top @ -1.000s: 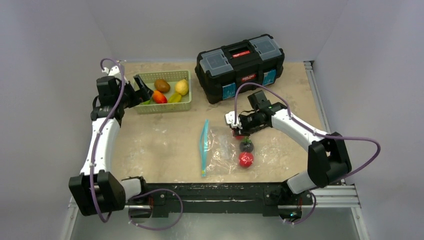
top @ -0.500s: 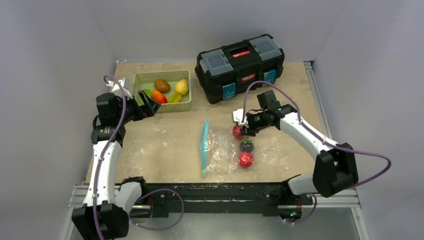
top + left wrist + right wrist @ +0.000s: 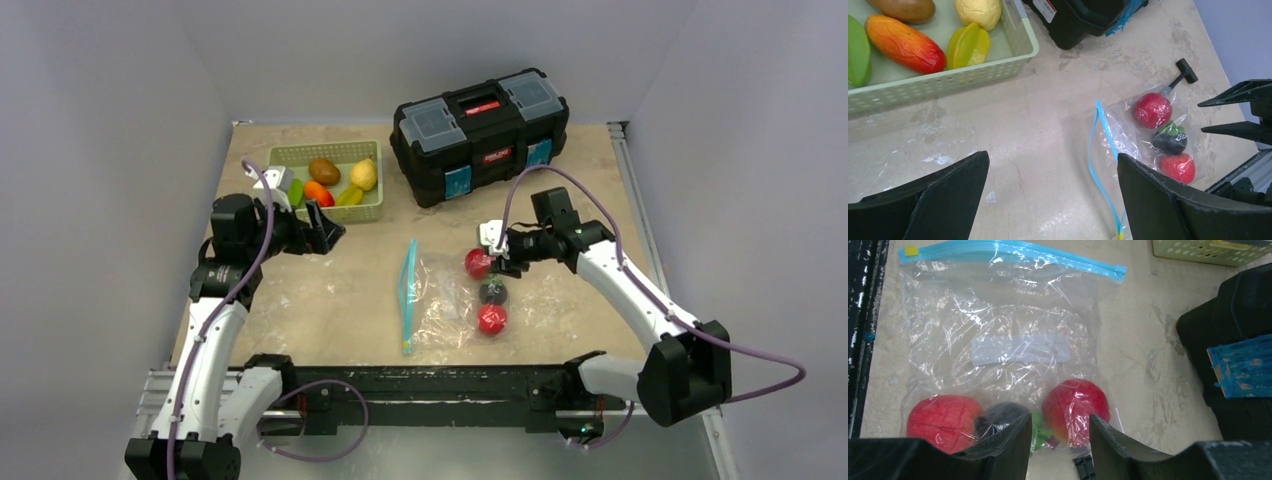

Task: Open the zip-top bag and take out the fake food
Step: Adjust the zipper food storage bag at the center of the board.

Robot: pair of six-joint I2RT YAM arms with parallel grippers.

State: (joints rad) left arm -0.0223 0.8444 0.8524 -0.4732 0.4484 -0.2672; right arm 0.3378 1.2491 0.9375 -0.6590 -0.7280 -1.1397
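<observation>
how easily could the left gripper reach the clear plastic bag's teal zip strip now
Probably yes, easily: the left gripper is open, and only bare tabletop lies between it and the teal zip strip.

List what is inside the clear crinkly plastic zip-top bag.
Three plastic fruits: a round red fruit, a dark purple fruit with green cap, a second red fruit. The right end effector hides their lower edges.

Ahead of the right gripper and its black fingers, the bag is clear, with a teal-blue zip strip and a yellow tab. Inside lie two red fruits and a dark purple fruit with green leaves. Up-left of the left gripper, a pale green basket holds brown, orange-red, yellow and green food.
</observation>
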